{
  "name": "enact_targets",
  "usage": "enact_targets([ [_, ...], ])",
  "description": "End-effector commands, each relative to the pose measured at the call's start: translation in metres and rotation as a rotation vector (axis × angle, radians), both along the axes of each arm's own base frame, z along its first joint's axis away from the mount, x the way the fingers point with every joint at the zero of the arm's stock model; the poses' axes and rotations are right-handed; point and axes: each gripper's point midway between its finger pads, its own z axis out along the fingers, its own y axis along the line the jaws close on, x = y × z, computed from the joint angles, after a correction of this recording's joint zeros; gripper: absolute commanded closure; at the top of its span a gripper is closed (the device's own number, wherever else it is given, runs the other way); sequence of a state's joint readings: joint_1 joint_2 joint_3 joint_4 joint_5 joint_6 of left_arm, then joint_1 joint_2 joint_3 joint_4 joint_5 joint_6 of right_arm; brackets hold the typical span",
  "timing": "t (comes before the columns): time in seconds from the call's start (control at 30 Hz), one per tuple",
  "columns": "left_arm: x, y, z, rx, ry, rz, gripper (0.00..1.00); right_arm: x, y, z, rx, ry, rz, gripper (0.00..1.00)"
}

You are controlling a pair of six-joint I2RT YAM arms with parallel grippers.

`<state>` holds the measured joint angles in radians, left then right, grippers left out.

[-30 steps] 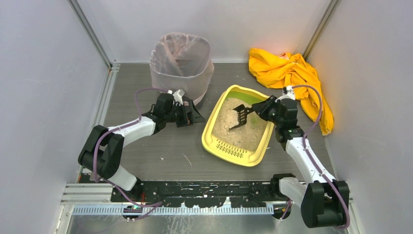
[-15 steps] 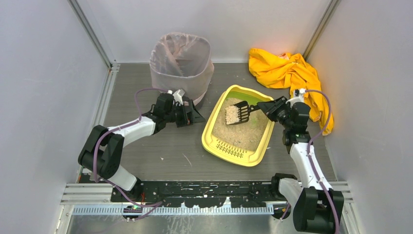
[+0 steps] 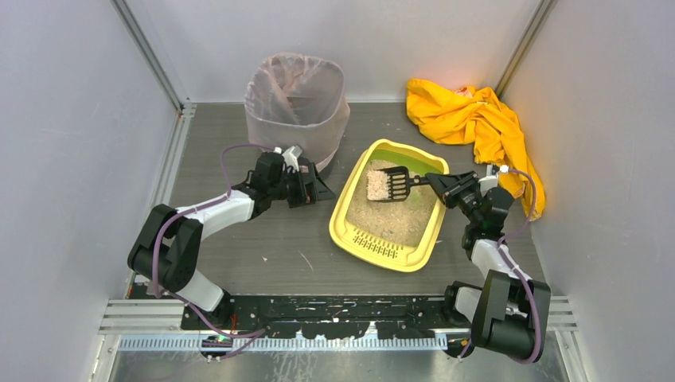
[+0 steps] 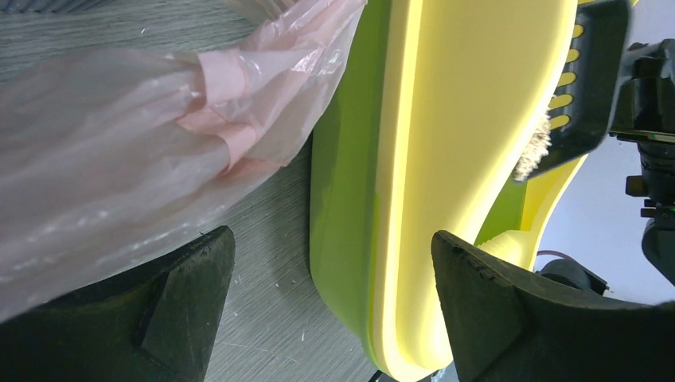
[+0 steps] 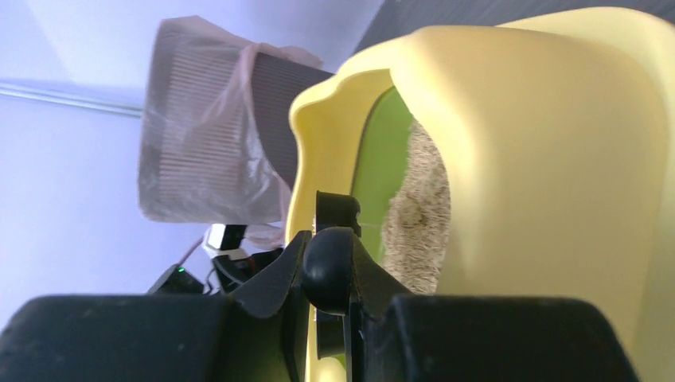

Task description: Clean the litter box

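Note:
The yellow litter box point(image 3: 348, 229) with green inner rim and beige litter sits mid-table, slotted ledge toward me. My right gripper point(image 3: 437, 183) is shut on the handle of a black slotted scoop point(image 3: 388, 185), held level above the litter with a heap of litter on it. In the right wrist view the handle's round end point(image 5: 328, 269) sits between the shut fingers. My left gripper point(image 3: 317, 189) is open and empty, held a little above the table beside the box's left wall point(image 4: 350, 159), next to the bin.
A tall bin point(image 3: 296, 102) lined with a translucent pinkish bag stands behind the left gripper; its bag point(image 4: 127, 135) fills the left of the left wrist view. A crumpled yellow cloth point(image 3: 474, 119) lies at the back right. Grey walls close in both sides.
The right gripper turned the scoop level with a load on it and drew back to the right. The left arm has not moved.

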<state>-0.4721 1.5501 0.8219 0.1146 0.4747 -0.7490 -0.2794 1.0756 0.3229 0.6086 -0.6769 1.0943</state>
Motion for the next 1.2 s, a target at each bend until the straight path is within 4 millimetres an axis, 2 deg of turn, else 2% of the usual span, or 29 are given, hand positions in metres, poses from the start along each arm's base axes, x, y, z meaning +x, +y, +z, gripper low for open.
enact_targets([
  [0.0, 0.008, -0.005, 0.019, -0.028, -0.083, -0.012, 0.08, -0.010, 0.010, 0.042, 0.087, -0.187, 0.062, 0.99],
  [0.23, 0.008, -0.005, 0.019, -0.025, -0.085, -0.013, 0.08, -0.015, 0.002, 0.041, 0.013, -0.169, 0.037, 0.99],
  [0.47, 0.007, -0.007, 0.018, -0.034, -0.075, -0.024, 0.08, -0.026, 0.002, 0.067, -0.003, -0.217, 0.018, 0.99],
  [0.6, 0.006, -0.009, 0.021, -0.050, -0.073, -0.031, 0.08, -0.030, -0.010, 0.068, -0.021, -0.210, -0.032, 0.99],
  [0.73, 0.005, -0.009, 0.022, -0.054, -0.074, -0.032, 0.08, -0.031, -0.021, 0.065, 0.037, -0.213, -0.053, 0.99],
  [1.0, 0.006, -0.011, 0.016, -0.054, -0.056, -0.034, 0.08, -0.031, -0.033, 0.069, 0.188, -0.258, -0.057, 0.99],
  [1.17, 0.007, -0.012, 0.014, -0.057, -0.051, -0.034, 0.08, -0.030, -0.038, 0.063, 0.283, -0.257, -0.051, 0.99],
])
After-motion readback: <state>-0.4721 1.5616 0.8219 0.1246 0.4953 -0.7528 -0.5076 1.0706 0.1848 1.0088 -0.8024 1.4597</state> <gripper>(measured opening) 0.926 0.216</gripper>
